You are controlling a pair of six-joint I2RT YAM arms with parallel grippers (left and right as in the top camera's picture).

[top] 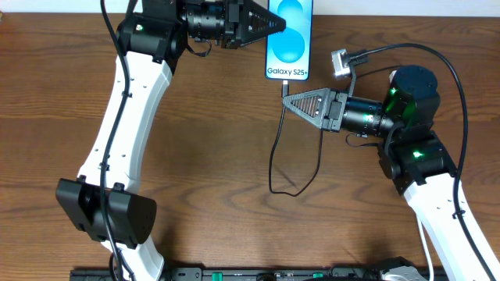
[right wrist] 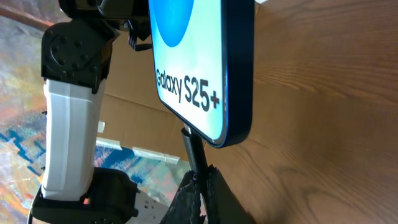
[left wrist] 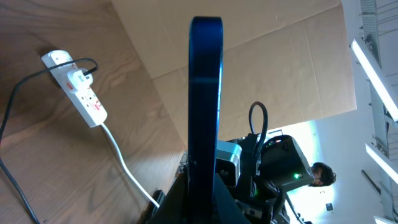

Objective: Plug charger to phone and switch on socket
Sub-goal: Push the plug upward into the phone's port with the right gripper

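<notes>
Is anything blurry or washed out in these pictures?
Overhead: sharp, evenly lit, phone glowing. Left wrist: phone edge-on as a dark bar, strip lights glaring at right. Right wrist: screen text sharp, charger slightly soft.

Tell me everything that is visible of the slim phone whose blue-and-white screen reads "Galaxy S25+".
The slim rectangular phone has a glossy dark frame with rounded corners. Its lit blue-and-white screen reads "Galaxy S25+" and faces the overhead camera. It is held in the air above the wooden table. The left gripper is clamped on its long side nearest that arm. The connector of the thin black charger cable, pinched by the right gripper, meets its bottom edge. Whether it is fully seated cannot be told.
</notes>
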